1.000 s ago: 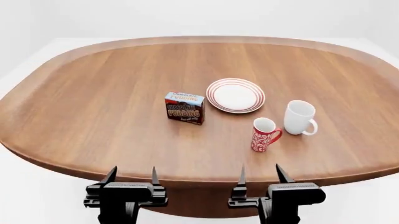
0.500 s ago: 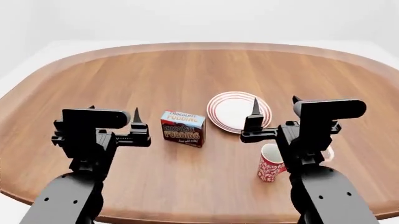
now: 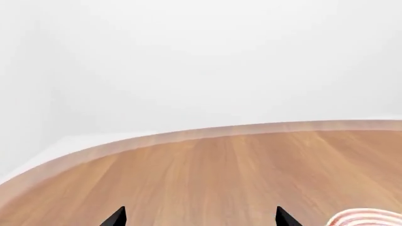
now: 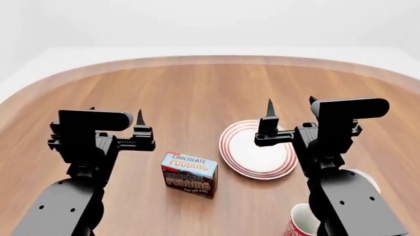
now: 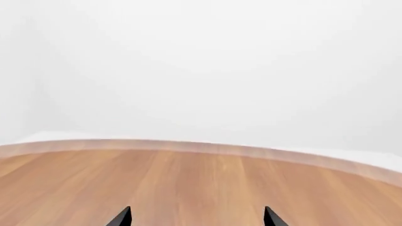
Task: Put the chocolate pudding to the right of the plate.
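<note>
From the head view: the chocolate pudding (image 4: 190,174) sits flat on the wooden table (image 4: 196,93), blue lettered top up, its long axis running roughly side to side and slightly skewed, lettered front toward the robot. It lies between the two grippers and nearer the robot than both, apart from each. The plate (image 4: 258,156) rests just beside it, under and behind the right gripper (image 4: 290,110). That gripper is raised over the table, fingers pointing away from the robot and spread wide, nothing between them. The left gripper (image 4: 115,118) mirrors it, level, jaws apart and empty. A red patterned mug (image 4: 302,222) peeks out by the right arm, a white mug (image 4: 359,178) mostly hidden behind it.

Left wrist view: two dark fingertips (image 3: 116,217) set wide apart, bare wood stretching ahead to the table's curved edge, a sliver of the plate (image 3: 367,217) off to one side, plain white walls beyond.

Right wrist view: fingertips (image 5: 121,217) parted again, only tabletop (image 5: 188,183) ahead, white room behind.
</note>
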